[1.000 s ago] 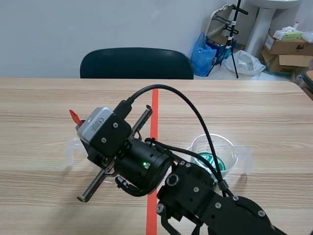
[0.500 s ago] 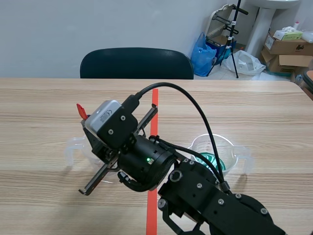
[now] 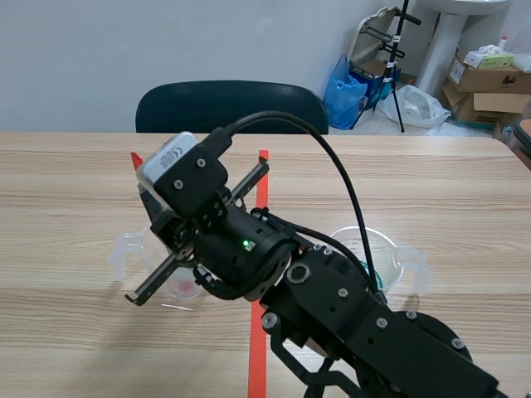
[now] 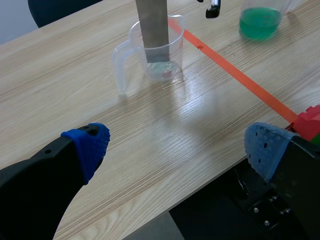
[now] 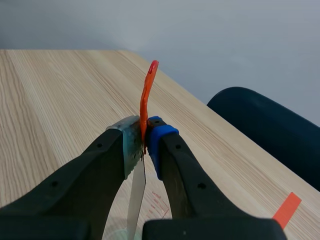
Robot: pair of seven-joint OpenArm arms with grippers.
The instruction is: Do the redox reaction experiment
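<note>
The strip (image 4: pixel 152 25) has been raised and swung toward 12 o'clock by the right arm, yet its lower end is seen inside the clear cup (image 4: pixel 175 47), over a reddish film. It is clamped between the right fingers (image 5: pixel 160 137); the left fingers (image 4: pixel 90 145) are spread, empty. The green beaker (image 4: pixel 260 22) is seen at the cup's 3 o'clock; withdrawal appears begun.

the right arm (image 3: pixel 357 323) comes in low from the right and reaches past the middle, its wrist tilted up and toward the left with the grey wrist camera (image 3: pixel 174 162) on top. the right gripper (image 5: pixel 142 142) has its two fingers clamped on a thin metal strip (image 5: pixel 136 195), a pad pressed against each side. the left gripper (image 4: pixel 177 146) points down and forward with its fingers spread wide, the blue pads (image 4: pixel 90 145) facing each other.
</note>
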